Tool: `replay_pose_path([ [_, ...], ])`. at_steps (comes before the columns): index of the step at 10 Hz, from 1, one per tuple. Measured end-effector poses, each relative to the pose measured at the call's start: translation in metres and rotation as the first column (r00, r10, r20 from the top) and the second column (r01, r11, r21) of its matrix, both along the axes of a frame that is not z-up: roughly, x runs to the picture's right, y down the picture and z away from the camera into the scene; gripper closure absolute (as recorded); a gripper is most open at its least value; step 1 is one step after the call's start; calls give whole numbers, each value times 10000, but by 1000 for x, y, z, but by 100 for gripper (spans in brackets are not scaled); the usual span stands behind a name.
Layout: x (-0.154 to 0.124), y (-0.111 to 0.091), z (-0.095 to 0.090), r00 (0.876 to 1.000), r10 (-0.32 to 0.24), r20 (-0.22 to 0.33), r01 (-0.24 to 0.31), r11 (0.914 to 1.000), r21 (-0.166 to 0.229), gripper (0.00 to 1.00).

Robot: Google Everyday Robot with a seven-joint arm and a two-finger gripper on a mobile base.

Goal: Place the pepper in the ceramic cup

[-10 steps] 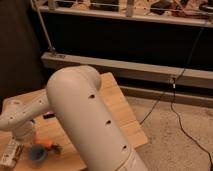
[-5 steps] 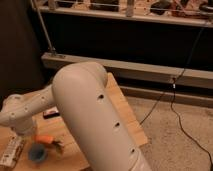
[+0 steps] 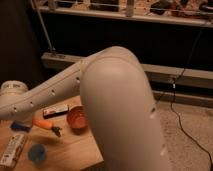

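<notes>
Carrying the pepper is the step in hand, judged from the layout: the small round blue ceramic cup [image 3: 37, 152] stands empty near the front-left corner of the wooden table [image 3: 75, 150], and the small elongated orange pepper with a dark green stem [image 3: 44, 124] hangs in the air, held by the gripper. The gripper is in frame at the left, mostly hidden, at the end of the white arm [image 3: 50, 92]; its fingers are together on the pepper. To do this well, the fingers need to stay shut on the pepper, and release only over the cup.

Behind the pepper sit a round orange-red bowl [image 3: 77, 119] and a flat dark bar-shaped packet [image 3: 56, 111].

Versus half a second ago: the arm's elbow has swung right and higher, uncovering the bowl.
</notes>
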State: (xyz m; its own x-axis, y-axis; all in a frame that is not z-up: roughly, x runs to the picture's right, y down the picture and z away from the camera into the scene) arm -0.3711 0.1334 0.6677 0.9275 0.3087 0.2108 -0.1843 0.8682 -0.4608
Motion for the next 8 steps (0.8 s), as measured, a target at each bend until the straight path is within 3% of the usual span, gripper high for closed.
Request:
replay_pose_path([
  [3,5,23,-35,9924,525,1111,-452,9967,-670,100],
  [6,-3,40,-60,9645,1046,2426,-705,9869,-1450,100],
  [8,-8,47,-69,9449,1157,3061,-642,9828,-1732,100],
])
